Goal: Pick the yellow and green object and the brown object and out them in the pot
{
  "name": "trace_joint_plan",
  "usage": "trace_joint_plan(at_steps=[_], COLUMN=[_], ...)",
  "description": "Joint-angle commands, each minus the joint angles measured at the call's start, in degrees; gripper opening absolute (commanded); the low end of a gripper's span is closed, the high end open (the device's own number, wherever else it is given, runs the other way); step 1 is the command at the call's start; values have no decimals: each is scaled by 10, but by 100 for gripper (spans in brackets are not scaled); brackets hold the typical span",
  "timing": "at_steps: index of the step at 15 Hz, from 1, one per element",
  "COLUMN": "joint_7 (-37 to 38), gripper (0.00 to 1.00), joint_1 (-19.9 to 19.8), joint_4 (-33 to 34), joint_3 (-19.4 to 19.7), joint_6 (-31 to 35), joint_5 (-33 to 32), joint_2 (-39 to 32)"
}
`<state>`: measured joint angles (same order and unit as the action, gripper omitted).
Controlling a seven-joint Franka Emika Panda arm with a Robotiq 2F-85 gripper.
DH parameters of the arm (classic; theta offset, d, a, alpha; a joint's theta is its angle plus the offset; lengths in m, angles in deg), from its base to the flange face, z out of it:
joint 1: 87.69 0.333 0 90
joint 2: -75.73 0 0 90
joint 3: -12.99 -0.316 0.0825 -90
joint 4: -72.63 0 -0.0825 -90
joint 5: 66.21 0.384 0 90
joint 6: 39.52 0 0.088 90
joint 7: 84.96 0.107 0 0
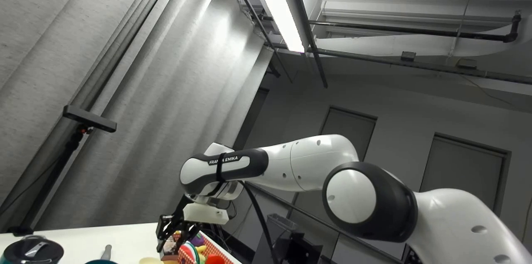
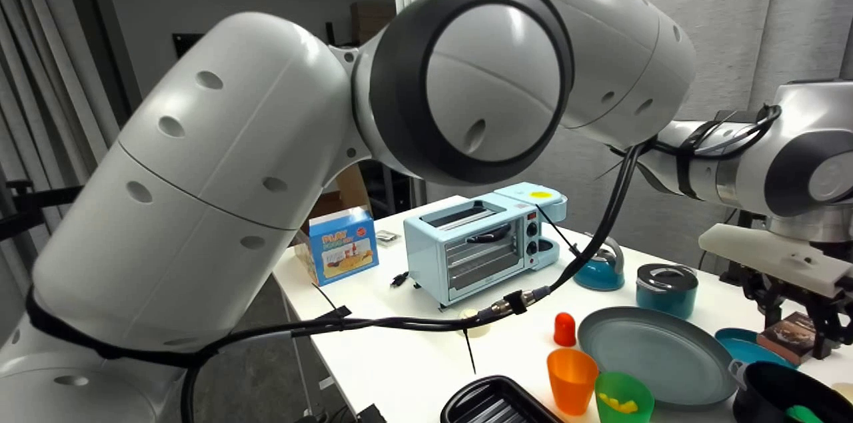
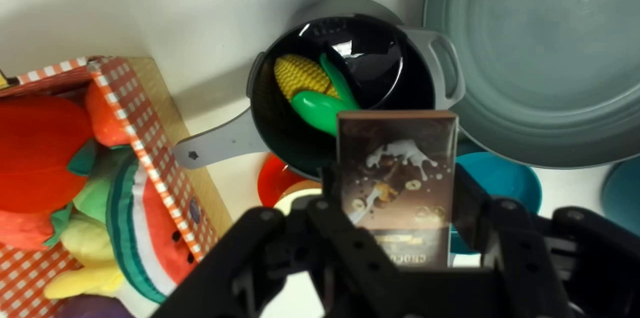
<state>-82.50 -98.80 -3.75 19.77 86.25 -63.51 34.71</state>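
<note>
Gripper (image 3: 397, 188) is pinching the choc box (image 3: 395, 168), the brown obj. of the task, w/ jaws against its two long sides. Wrist view gives its printed face almost square on, lower part partly hidden by gripper hardware; in both exterior views it shows small & tilted, btwn dark jaws. Height above the table (image 2: 400, 356) can't be told.

Corn (image 3: 302, 77), the yellow & green obj., is already in the black pot (image 3: 375, 72), lying toward one side: kernels & husk both plain in wrist view, whereas in an exterior view just a green bit shows, the pot there cut by the frame edge. Choc box overlaps the pot's rim in wrist view, but in an exterior view it's seen past the pot, overlapping the teal plate (image 2: 746, 346), so not in the pot yet.

Next out, in wrist view: checked basket (image 3: 152, 142) near the pot's long handle, w/ soft toys (image 3: 40, 152) incl. a watermelon slice (image 3: 150, 238); part of it also shows low down in an exterior view. Grey dish (image 3: 540, 47) sits on pot's other side, touching or just beside, can't tell.

Farther off, light-blue toaster oven (image 2: 483, 243), black tray (image 2: 496, 410), orange cup (image 2: 572, 380) & green cup (image 2: 643, 403) w/ yellow bits (image 2: 616, 404) show only in an exterior view, same for a blue carton (image 2: 343, 246). Arm (image 1: 320, 160) shows in both exterior views; lit ceiling lamp (image 1: 278, 6) only in an exterior view
</note>
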Motion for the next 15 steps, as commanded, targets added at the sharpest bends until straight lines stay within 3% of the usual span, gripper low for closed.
trace_joint_plan(at_steps=[1,4,5,6,9,15], joint_7=[13,11,10,9,10,4], gripper=[29,29,66,81,99,100], joint_1=[-7,-11,-12,-13,-14,-14], joint_4=[57,68,70,75,78,76], joint_3=[7,9,10,10,11,10], joint_6=[-32,-40,-43,-46,-52,-54], joint_5=[-3,-4,-4,-4,-6,-7], joint_2=[-39,-50,-52,-55,-58,-51])
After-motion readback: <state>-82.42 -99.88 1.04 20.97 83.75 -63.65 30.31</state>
